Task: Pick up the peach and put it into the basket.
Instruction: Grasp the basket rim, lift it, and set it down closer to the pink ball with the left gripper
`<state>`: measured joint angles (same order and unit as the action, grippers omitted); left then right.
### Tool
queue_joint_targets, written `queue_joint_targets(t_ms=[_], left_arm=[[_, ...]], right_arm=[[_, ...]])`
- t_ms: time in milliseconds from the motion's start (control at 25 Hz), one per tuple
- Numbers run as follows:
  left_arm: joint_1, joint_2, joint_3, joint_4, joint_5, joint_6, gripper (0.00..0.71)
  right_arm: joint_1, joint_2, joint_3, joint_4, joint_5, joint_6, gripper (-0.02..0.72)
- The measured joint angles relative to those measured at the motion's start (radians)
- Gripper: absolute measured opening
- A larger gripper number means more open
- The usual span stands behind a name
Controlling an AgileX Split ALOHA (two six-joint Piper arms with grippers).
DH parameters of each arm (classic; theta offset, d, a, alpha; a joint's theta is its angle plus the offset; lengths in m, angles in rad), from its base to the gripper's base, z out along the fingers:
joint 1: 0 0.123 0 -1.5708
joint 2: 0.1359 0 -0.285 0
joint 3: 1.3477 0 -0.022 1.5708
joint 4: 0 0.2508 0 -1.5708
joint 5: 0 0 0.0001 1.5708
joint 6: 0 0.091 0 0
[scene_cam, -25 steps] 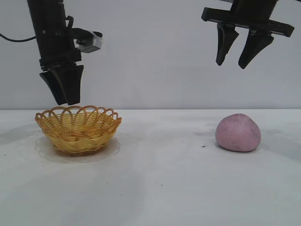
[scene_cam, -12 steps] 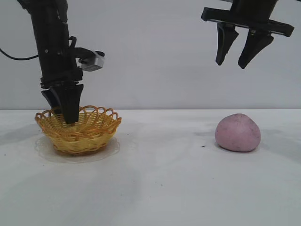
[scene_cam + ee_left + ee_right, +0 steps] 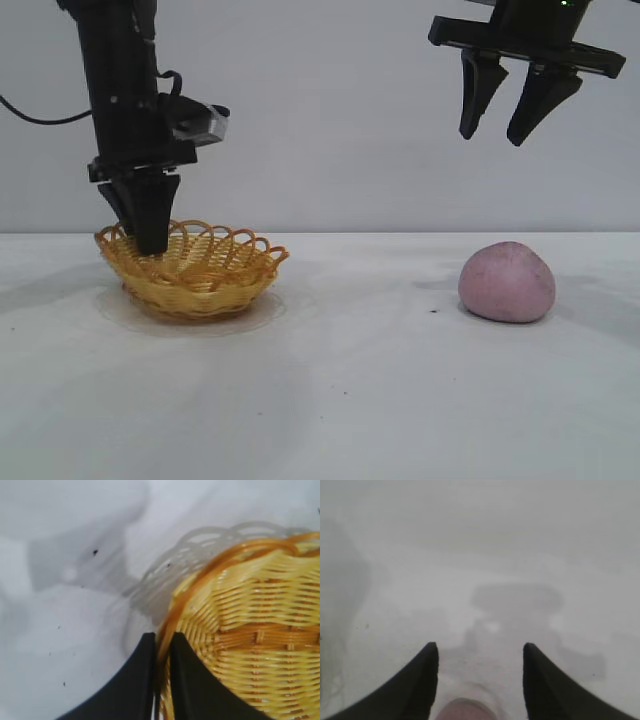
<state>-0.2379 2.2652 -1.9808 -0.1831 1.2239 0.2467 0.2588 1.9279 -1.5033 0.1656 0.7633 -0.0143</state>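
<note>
At the far left of the exterior view, the left arm comes down almost straight from above, and the left gripper (image 3: 148, 238) has its dark fingers pressed together on the far-left rim of the basket (image 3: 205, 270). The left wrist view shows the grip plainly: the two black fingers (image 3: 135, 680) pinch the orange-brown looped edge between them, one finger outside the weave and one inside. The basket is yellow woven, with a scalloped rim, and its left side sits lifted while the right side dips toward the table (image 3: 330, 390), so the whole thing is tilted. From the left wrist view the basket (image 3: 250, 630) shows nothing inside it, and its faint shadow falls on the white surface beside it.

The middle of the table holds only a few small dark specks.

Farther right, the peach (image 3: 506, 282) rests on the table, a dusty pink rounded lump, well apart from the basket and touched by nothing. High above it and slightly to the right hangs the right gripper (image 3: 508, 125), its fingers spread with a clear gap between them and holding nothing. In the right wrist view the two dark fingers (image 3: 417, 685) frame a sliver of the peach (image 3: 465, 711) far below.
</note>
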Motion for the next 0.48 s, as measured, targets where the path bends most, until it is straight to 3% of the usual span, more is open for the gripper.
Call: queue_joint_targets(t_ms=[320,480], left_arm=[[0.0,-0.154,0.277,-0.127,-0.021,-0.08,0.0],[0.0,-0.242,0.483,-0.288,-0.192,-0.085,0.0]], right_arm=[[0.0,0.0,0.0,-0.002,-0.002,0.0,0.331],[0.0,0.0,0.0,-0.002,-0.01,0.0,0.331]])
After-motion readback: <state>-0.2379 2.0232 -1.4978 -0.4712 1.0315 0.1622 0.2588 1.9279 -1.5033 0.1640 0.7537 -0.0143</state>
